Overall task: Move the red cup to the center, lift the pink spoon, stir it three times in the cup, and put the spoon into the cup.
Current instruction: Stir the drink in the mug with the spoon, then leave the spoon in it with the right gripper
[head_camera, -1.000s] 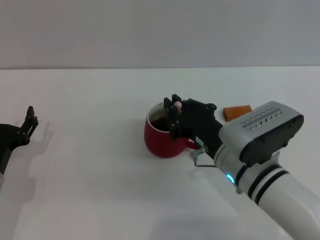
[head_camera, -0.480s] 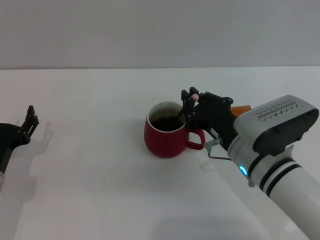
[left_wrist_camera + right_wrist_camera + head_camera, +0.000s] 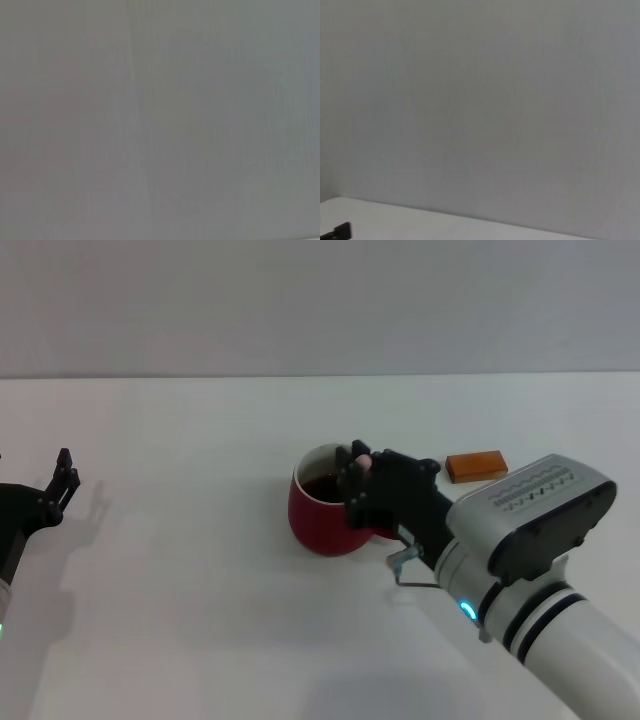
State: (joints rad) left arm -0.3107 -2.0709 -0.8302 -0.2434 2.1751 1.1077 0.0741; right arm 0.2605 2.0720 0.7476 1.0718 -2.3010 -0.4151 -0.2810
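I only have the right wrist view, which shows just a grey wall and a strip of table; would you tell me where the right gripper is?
Observer: In the head view the right gripper is at the red cup's rim, on its right side.
Operator: Thanks. Does it have the pink spoon?
Observer: Yes, the fingers are closed on the pink spoon; only the handle tip shows above them.
Operator: And the left arm?
Observer: The left gripper is parked at the table's far left, away from the cup.

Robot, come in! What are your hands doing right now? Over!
Right hand over the red cup, shut on the pink spoon. Left hand parked far left. Orange-brown block behind, not in the way. Over.
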